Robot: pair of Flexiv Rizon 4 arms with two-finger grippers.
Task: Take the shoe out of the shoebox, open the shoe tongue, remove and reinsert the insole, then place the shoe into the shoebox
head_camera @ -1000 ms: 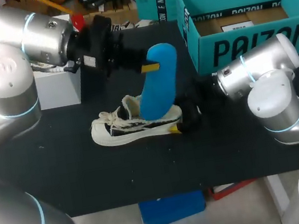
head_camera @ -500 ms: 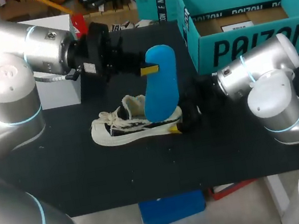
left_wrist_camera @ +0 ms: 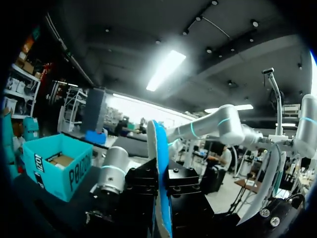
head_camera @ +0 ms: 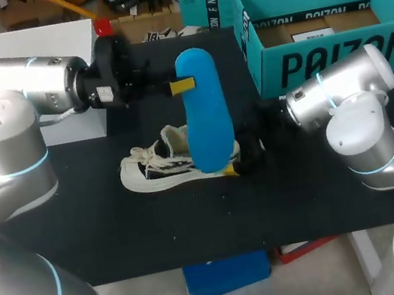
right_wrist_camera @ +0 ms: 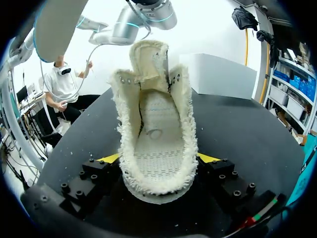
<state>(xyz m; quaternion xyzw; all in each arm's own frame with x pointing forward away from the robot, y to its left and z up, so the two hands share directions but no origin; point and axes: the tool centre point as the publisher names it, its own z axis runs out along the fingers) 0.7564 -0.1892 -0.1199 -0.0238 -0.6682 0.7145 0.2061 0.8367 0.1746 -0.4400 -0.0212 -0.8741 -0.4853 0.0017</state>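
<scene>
Insole [head_camera: 204,112]: blue, pinched in L gripper [head_camera: 184,85], long axis 12–6, lower end above shoe [head_camera: 162,165] mouth. Shoe on table, toe at 9, heel at 3, clamped by R gripper [right_wrist_camera: 158,166]. Shoe lies at 6 from L gripper, which looks best placed to reinsert.

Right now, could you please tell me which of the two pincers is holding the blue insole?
The left pincer: it grips the blue insole near its top end, while the right pincer clamps the white shoe at its heel instead.
</scene>
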